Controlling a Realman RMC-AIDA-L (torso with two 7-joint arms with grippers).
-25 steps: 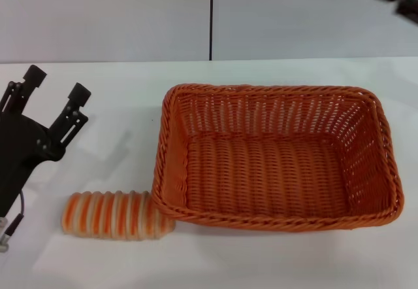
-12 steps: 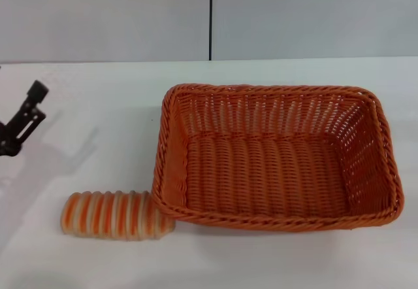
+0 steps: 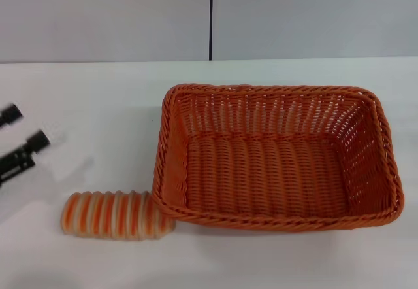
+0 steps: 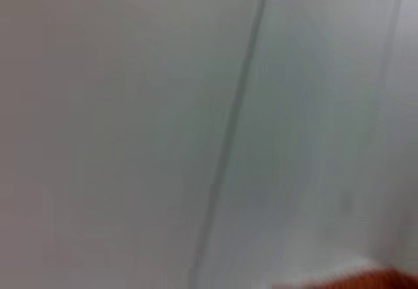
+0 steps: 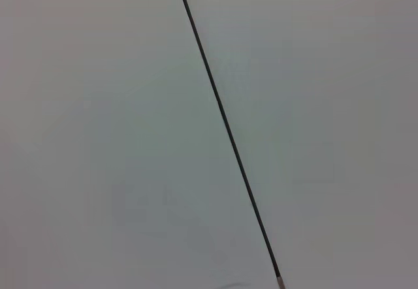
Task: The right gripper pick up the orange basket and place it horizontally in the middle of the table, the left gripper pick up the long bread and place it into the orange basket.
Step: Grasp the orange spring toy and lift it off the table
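The orange basket (image 3: 277, 155) lies lengthwise across the middle of the white table (image 3: 98, 99), upright and with nothing in it. The long bread (image 3: 114, 215), ribbed in orange and cream, lies on the table with one end against the basket's front left corner. At the left edge of the head view only the two black fingertips of my left gripper (image 3: 25, 127) show; they are spread apart and hold nothing, up and to the left of the bread. The right gripper is out of view. In the left wrist view an orange blur (image 4: 366, 279) sits at the frame's edge.
A grey wall with a dark vertical seam (image 3: 211, 17) runs behind the table. Both wrist views show mostly this wall; the seam (image 5: 225, 125) crosses the right wrist view.
My left gripper has drawn back to the left until only its fingertips remain in view. The right gripper, at the top right corner a second ago, has left the view. Basket and bread have not moved.
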